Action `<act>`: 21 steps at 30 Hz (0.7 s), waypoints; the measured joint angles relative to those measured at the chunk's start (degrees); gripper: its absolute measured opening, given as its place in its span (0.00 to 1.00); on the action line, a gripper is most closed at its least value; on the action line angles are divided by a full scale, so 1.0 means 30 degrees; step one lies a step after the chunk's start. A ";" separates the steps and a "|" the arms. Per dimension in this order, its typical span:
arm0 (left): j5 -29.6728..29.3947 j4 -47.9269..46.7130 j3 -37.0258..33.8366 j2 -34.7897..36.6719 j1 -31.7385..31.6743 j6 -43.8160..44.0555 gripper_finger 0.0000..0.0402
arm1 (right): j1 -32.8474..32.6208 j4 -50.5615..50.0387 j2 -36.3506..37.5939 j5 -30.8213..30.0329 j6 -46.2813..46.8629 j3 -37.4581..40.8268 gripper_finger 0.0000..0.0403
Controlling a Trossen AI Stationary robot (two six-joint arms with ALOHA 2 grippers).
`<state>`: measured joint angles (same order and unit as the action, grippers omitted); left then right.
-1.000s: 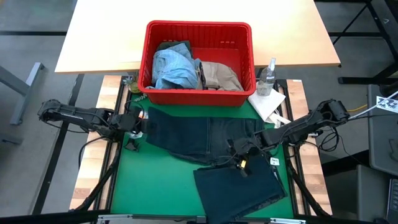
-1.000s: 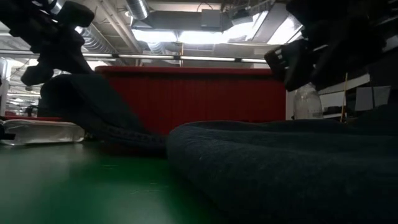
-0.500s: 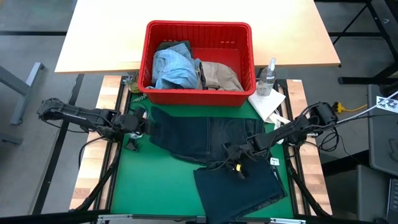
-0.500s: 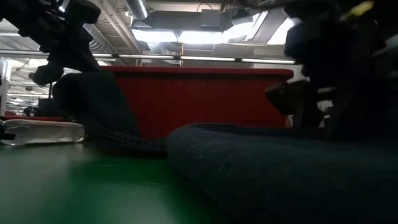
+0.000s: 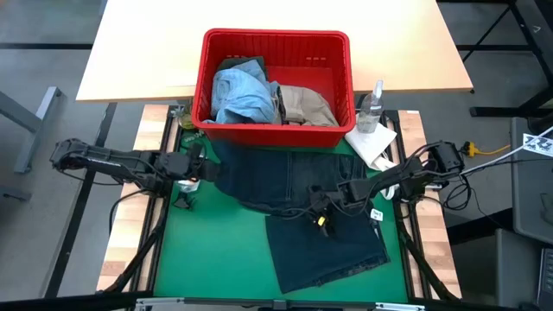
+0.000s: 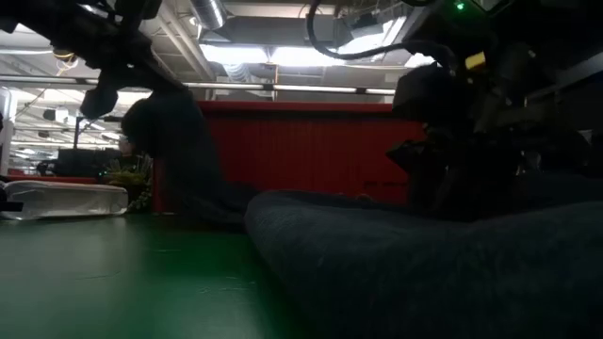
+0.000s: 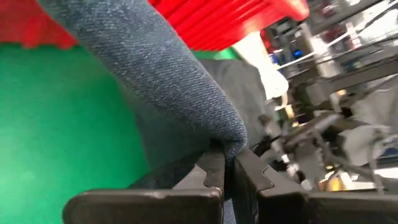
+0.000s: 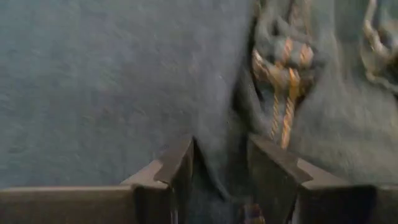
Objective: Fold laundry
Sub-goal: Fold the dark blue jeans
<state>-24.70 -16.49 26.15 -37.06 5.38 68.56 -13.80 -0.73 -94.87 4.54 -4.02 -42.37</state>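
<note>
Dark jeans (image 5: pixel 294 194) lie spread at counter centre, fold only begun. Left pincer (image 5: pixel 197 164) at 9 o'clock grasps one raised edge; right pincer (image 5: pixel 318 205) at 3 o'clock stands open over a fold of denim. Basket (image 5: pixel 275 45) at 12 o'clock holds more clothes (image 5: pixel 242 91) — most work remains.

Bright even overhead view, dim backlit low view, blurred wrist views

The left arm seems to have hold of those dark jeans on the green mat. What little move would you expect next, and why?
Probably a short carry of the left held edge inward to the right. The left pincer is shut on the dark jeans, lifting their edge by the red basket; the right pincer stands open around a fold mid-garment, while the leg end lies flat on the green mat.
</note>
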 joint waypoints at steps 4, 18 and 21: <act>0.0665 0.2222 0.0000 -0.0011 -0.0295 -0.0306 0.00 | -0.0015 0.0038 0.0760 0.1224 -0.0251 -0.0461 0.37; 0.1497 0.9356 0.0000 -0.4262 -0.0420 -0.0653 0.00 | -0.0007 -0.5692 0.6998 -0.2234 -0.0411 -0.1983 0.37; 0.1684 1.2092 0.0000 -0.5899 -0.0420 -0.1065 0.00 | -0.0007 -0.7170 0.8392 -0.3962 -0.0416 -0.2002 0.37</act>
<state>-19.64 19.79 26.15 -54.75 4.12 65.37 -13.82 -22.23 -69.70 -7.35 -5.27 -48.38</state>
